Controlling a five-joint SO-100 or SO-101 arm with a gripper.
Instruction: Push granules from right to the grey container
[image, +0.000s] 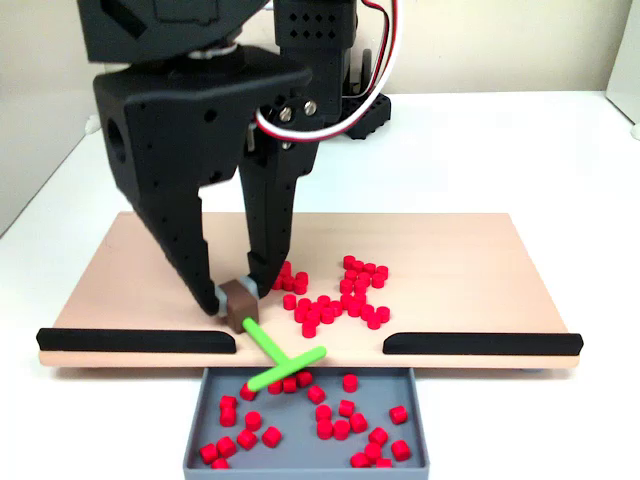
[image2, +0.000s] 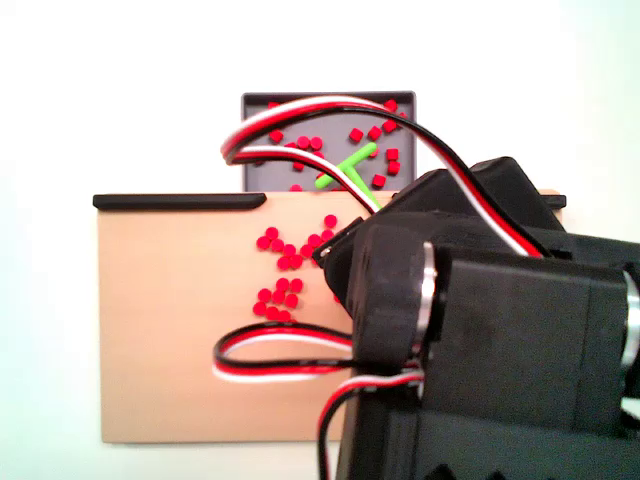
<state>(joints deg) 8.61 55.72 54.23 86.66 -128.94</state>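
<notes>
Your gripper (image: 238, 300) points steeply down over the board (image: 470, 270), clenched on the stick's (image: 285, 362) brown block, left of the granules (image: 335, 295); the stick's crossbar overhangs the container (image: 305, 462).

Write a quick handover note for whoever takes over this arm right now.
Gripper: shut on the brown block of the green stick, whose crossbar hangs over the tray's near edge.
Tray: sits below the gap between the black strips, already holding many granules.
Done: part of the pile pushed in.
Left: a cluster of granules still on the board, right of the gripper.
</notes>
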